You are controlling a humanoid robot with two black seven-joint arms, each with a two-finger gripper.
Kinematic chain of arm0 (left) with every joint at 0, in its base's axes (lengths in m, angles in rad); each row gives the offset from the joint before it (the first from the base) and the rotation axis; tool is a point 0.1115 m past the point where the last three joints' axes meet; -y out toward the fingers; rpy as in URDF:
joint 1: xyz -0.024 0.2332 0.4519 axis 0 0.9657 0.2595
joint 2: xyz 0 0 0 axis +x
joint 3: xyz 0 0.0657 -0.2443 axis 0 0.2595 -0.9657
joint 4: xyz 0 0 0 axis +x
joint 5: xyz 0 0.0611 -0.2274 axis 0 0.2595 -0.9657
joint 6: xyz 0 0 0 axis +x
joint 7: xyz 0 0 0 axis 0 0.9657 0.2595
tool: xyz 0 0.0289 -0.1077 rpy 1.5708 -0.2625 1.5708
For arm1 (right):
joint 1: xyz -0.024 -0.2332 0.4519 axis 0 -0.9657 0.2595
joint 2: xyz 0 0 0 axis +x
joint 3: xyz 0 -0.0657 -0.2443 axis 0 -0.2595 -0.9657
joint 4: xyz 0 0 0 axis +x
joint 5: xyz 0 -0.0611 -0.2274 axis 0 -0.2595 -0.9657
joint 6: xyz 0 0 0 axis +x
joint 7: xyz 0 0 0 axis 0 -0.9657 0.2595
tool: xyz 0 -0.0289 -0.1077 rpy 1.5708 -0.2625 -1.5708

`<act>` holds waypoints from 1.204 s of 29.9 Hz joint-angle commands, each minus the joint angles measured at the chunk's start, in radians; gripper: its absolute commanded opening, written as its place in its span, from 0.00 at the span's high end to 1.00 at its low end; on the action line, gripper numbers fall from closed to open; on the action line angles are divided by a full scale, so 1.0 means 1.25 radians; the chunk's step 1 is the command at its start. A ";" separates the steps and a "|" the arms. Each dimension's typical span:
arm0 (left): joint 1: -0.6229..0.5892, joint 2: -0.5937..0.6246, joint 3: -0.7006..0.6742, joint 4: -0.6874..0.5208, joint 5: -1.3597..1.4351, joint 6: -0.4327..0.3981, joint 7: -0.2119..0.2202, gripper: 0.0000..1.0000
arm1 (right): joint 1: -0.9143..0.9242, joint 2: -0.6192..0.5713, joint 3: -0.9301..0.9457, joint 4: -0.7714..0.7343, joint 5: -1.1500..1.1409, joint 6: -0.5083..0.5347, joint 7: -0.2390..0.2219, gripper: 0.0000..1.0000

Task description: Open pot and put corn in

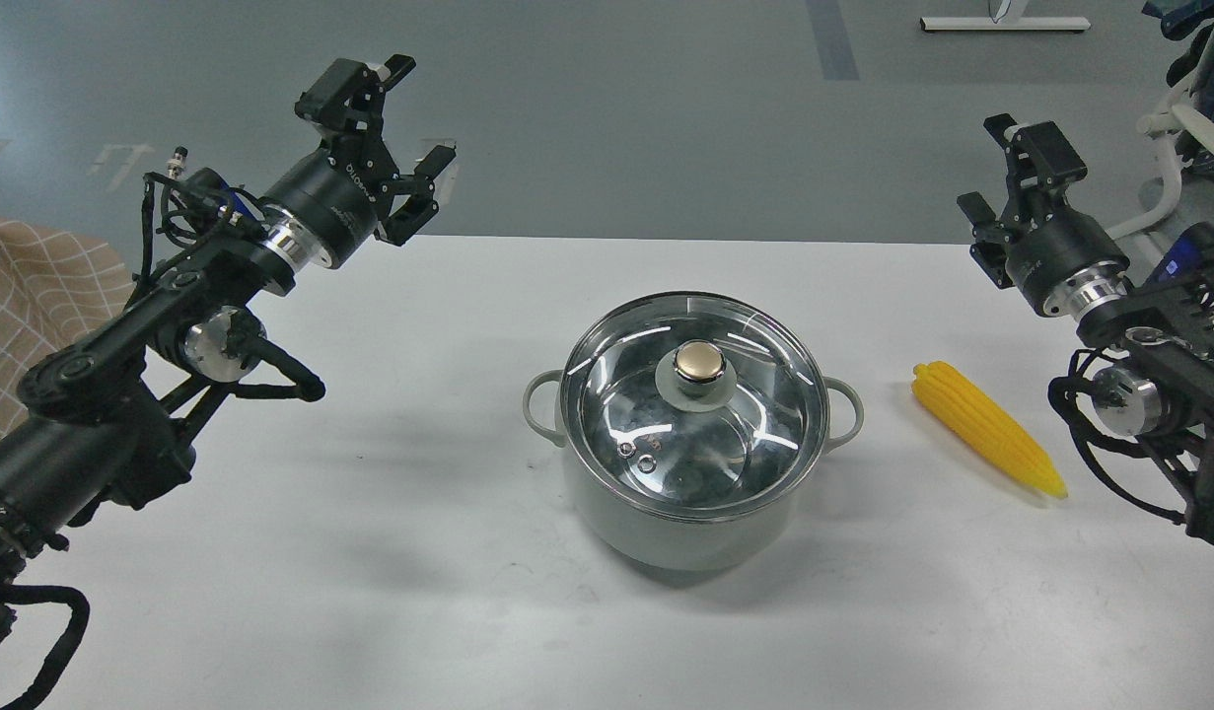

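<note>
The left gripper (409, 123) was in the upper left of the frame, raised above the far edge of the table (301, 592), with its two fingers apart and nothing between them. It was well apart from the pot.

The pot (666, 523) stood in the middle of the frame, upright, with the glass lid (616, 394) sitting flat on its rim. The gold knob (700, 362) was at the centre of the lid. Through the glass only the shiny steel inside and reflections were seen; it looked empty, though glare hid part of the bottom.

The step in hand was, I think, to lift the lid, and it was not yet begun. To do it well, a gripper should come from straight above the knob, close on it firmly, and raise the lid vertically, so the pot is not dragged. The lid should then go down on a bare part of the table, away from the corn.

The corn (986, 426) lay on the table to the right of the pot, near it but not touching, with its thin end toward the lower right.

The right gripper (996, 168) was in the upper right of the frame, also raised, fingers apart and holding nothing.
</note>
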 commanded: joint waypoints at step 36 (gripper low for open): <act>-0.016 0.079 -0.001 -0.179 0.367 -0.077 -0.147 0.02 | -0.010 0.001 -0.001 0.002 -0.001 0.002 0.000 0.01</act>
